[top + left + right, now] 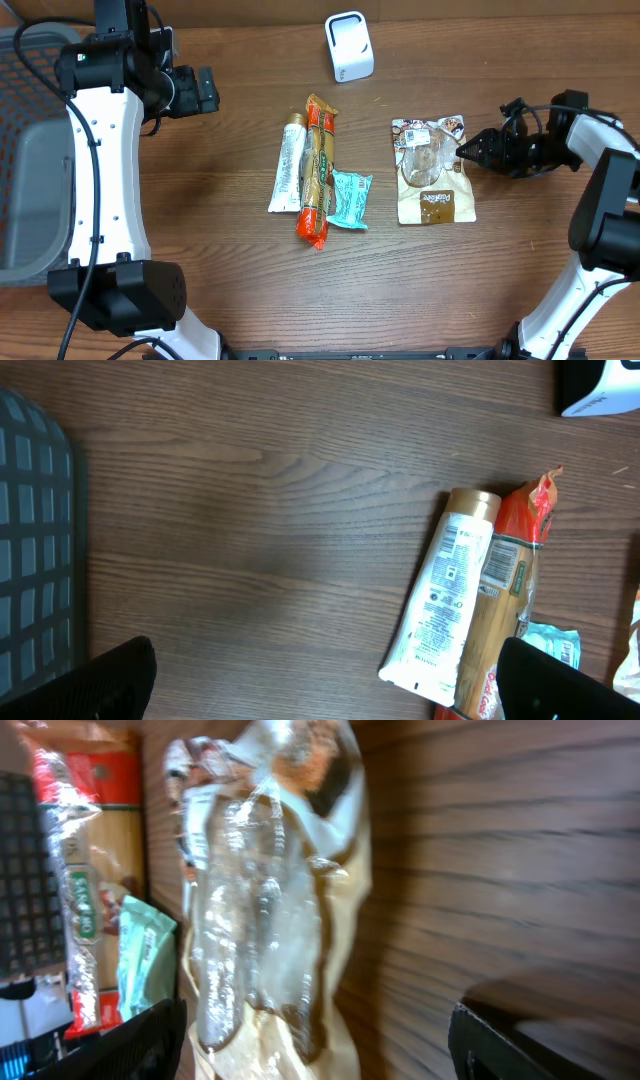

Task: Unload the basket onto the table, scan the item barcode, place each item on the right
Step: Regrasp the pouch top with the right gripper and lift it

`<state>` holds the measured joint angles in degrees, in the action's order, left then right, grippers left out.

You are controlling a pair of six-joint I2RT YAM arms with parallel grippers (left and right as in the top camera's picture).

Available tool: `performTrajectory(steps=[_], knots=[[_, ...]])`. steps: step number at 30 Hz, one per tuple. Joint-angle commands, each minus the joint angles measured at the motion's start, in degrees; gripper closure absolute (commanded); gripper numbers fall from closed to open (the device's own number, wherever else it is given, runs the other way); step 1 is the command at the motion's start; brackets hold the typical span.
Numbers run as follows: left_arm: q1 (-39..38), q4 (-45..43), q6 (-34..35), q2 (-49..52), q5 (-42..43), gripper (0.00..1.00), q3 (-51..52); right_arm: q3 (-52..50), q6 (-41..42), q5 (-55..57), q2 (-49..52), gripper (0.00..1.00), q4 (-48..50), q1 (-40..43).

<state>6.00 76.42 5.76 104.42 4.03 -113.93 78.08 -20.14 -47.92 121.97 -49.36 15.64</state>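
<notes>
**Pouch at right gripper tips, both grippers wide**

Open wood left of tube (288, 165) and between 3 middle packs and pouch (432, 170). Scanner (349, 46) near far edge, basket (30, 150) at left edge. Right gripper (466, 150) spread wide at pouch's right edge, clamping nothing. Left gripper (207, 90) fully apart, empty, near basket.
</notes>
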Motion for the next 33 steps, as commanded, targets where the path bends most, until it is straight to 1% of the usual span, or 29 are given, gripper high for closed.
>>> performTrajectory(steps=[1, 6, 8, 9, 11, 13, 14, 16, 18, 20, 27, 33], knots=[[-0.39, 0.04, -0.87, -0.24, 0.02, 0.00, -0.66, -5.68, -0.63, 1.51, 1.60, 0.14, 3.74, -3.34], [-0.42, 0.04, -0.87, -0.24, 0.02, 0.01, -0.66, -9.62, 5.29, 2.75, 2.49, 0.13, 12.31, -10.34], [-0.39, 0.04, -0.87, -0.24, 0.02, 0.00, -0.66, -9.62, 8.57, 4.50, 3.50, 0.14, 14.91, -13.09], [-0.39, 0.04, -0.87, -0.24, 0.02, 0.00, -0.66, -9.62, 9.86, 5.38, 4.11, 0.18, 16.09, -14.23], [-0.42, 0.04, -0.87, -0.24, 0.02, 0.01, -0.66, -9.62, 12.59, 7.32, 5.25, 0.32, 18.03, -16.39], [-0.42, 0.04, -0.87, -0.24, 0.02, 0.00, -0.66, -9.62, 12.90, 7.34, 5.57, 0.52, 18.23, -16.92], [-0.42, 0.04, -0.87, -0.24, 0.02, 0.00, -0.66, -9.62, 12.92, 7.23, 5.57, 0.65, 18.16, -16.92], [-0.39, 0.04, -0.87, -0.24, 0.00, 0.00, -0.66, -9.62, 12.92, 6.58, 5.57, 0.80, 17.90, -16.44], [-0.39, 0.04, -0.87, -0.24, 0.02, 0.01, -0.66, -9.62, 12.90, 6.25, 5.57, 0.90, 17.22, -15.76], [-0.39, 0.04, -0.87, -0.24, 0.02, 0.00, -0.66, -9.55, 12.87, 5.31, 5.55, 0.96, 16.46, -15.10], [-0.39, 0.04, -0.87, -0.24, 0.02, 0.00, -0.66, -5.64, 12.61, -1.05, 4.31, 0.96, 8.46, -11.74], [-0.42, 0.04, -0.87, -0.24, 0.02, 0.00, -0.66, 1.73, 12.26, -1.03, -2.73, 0.96, -2.10, -10.62]])
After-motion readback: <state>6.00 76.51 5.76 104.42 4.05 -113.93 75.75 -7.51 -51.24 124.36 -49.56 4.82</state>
